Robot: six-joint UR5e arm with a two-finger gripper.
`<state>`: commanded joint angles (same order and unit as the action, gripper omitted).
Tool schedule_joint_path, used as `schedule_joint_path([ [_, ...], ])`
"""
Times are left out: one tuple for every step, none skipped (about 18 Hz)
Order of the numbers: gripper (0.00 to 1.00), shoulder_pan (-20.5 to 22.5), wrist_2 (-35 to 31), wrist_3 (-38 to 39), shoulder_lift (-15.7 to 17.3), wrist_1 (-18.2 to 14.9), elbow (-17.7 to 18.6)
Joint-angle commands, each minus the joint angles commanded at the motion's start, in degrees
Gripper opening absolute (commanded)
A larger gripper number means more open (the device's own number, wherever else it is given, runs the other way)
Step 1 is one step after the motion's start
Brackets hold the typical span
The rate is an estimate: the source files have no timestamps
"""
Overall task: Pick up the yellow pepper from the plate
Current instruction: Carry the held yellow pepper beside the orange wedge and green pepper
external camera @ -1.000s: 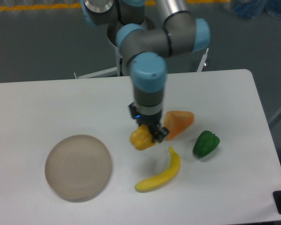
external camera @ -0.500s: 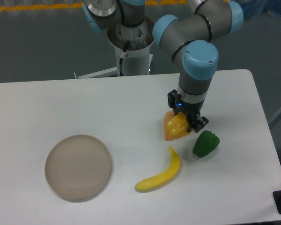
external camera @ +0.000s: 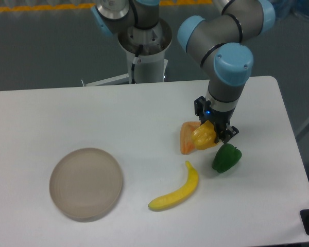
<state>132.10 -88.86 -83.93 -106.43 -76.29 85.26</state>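
Although the plate (external camera: 86,183) sits at about 8 o'clock on the table (external camera: 92,118), the yellow pepper (external camera: 204,138) is nowhere near it: it hangs at about 3 o'clock, clamped in the gripper (external camera: 216,135). The 2 fingers are closed on the pepper, 1 dark pad showing at its right edge and the other hidden behind the fruit. The pepper lies directly between and just below the fingers, its lumpy body spilling toward 8 o'clock from the wrist, so nothing has to be reached for; the grasp is already made. Its stem cannot be made out, so I cannot tell which way its axis runs.

The relation that matters for any coming move is what sits under it. An orange wedge-shaped toy (external camera: 187,138) shows just behind the pepper at 9 o'clock, overlapping it in this view, and the green pepper (external camera: 226,157) lies just beside it at 5 o'clock, close to the lower fingertip. The banana (external camera: 177,189) curves away at 7 o'clock, further off. By my judgement the pick itself is done, and a straight lowering here would risk bumping these neighbours.
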Motion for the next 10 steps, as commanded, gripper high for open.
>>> schedule_joint_path([
  [0.13, -0.1, 0.1, -0.3, 0.0, 0.0, -0.2],
  [0.13, -0.1, 0.1, -0.7, 0.0, 0.0, -0.3],
  [0.13, -0.1, 0.0, -1.6, 0.0, 0.0, -0.3],
  [0.14, -0.1, -0.1, -2.5, 0.0, 0.0, -0.3],
  [0.14, -0.1, -0.3, -2.9, 0.0, 0.1, -0.3],
  [0.14, -0.2, -0.3, -3.0, 0.0, 0.1, -0.3],
  [0.14, -0.3, -0.4, -3.0, 0.0, 0.1, -0.2],
  [0.14, -0.3, -0.4, -3.0, 0.0, 0.1, -0.2],
  [0.14, -0.3, -0.4, -3.0, 0.0, 0.1, -0.3],
  [0.14, -0.3, -0.5, -3.0, 0.1, 0.2, -0.3],
])
